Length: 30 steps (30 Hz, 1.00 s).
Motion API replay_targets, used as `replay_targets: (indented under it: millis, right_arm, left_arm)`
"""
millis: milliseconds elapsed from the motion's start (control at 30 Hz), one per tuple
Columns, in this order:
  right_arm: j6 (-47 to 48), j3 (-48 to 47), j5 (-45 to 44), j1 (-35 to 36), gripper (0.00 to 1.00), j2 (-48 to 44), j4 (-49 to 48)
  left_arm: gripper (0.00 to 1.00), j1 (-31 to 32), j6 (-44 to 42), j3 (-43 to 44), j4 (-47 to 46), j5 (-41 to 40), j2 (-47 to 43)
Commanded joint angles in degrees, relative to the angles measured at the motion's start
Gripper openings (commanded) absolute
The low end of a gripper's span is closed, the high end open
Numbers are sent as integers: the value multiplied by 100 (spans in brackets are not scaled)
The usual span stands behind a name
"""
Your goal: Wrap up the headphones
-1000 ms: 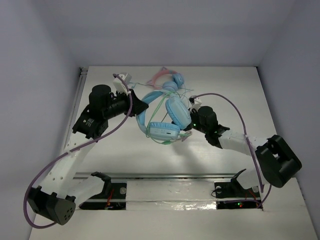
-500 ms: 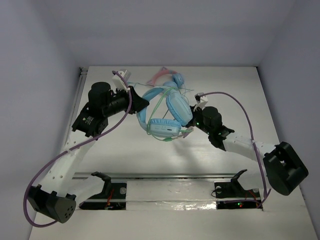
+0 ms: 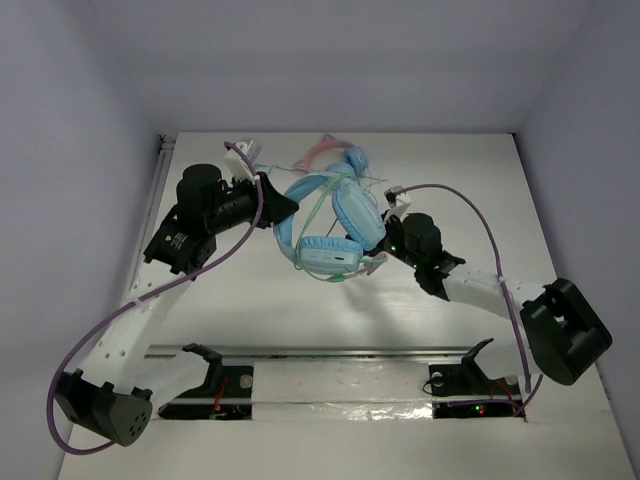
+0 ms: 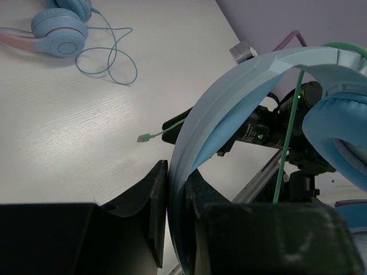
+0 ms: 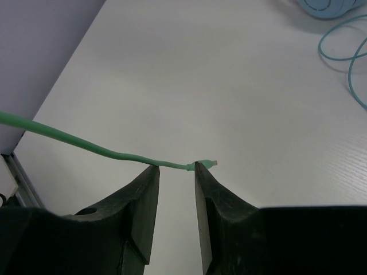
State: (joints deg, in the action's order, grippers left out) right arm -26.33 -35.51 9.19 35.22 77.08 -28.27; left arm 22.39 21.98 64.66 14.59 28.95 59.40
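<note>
The light-blue headphones [image 3: 340, 225] hang above the table centre, held by the wide headband [image 4: 229, 91]. My left gripper [image 4: 176, 189] is shut on the headband's lower end; it also shows in the top view [image 3: 283, 207]. The thin green cable [image 3: 318, 208] loops around the cups. Its free end [image 5: 86, 146] with the plug [image 5: 205, 164] lies across the tips of my right gripper [image 5: 176, 167]. That gripper's jaws stand apart and do not pinch the cable. It sits just right of the cups in the top view [image 3: 383, 232].
A smaller pair with a pink headband and blue cups [image 3: 345, 160] lies at the back of the table, also in the left wrist view [image 4: 57, 37]. Its thin blue cable [image 5: 350, 57] curls on the table beside it. A metal rail [image 3: 330, 352] runs along the near edge.
Over the last second my right gripper has moved back toward the far side beside the cups, and the headphones shifted slightly. The left gripper keeps its hold on the headband.
</note>
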Motion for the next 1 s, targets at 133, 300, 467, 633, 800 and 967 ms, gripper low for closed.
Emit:
replay_targets:
  millis: [133,300,467,633,800,967]
  right_arm:
    - [172,-150,328,-42,38,281,-670]
    - [172,-79,241,-42,38,273,-917]
    - [189,-97,197,-42,40,308,-1128]
    - [163,-158,364,-42,41,387,-1215]
    - [40,-71,470,-42,38,422,-1461]
    - [-170,17,584,-42,31,483,-1760]
  left_arm:
    - [0,-33,351,354,-369,251,-218]
    - [0,-33,395,380,-404,295,-200]
    - [0,-33,448,407,-387,322,-227]
    - [0,-33,483,380,-352,304,-279]
    - [0,-33,570,345,-369,295,-306]
    - [0,-33,711,336,-483,366,-297]
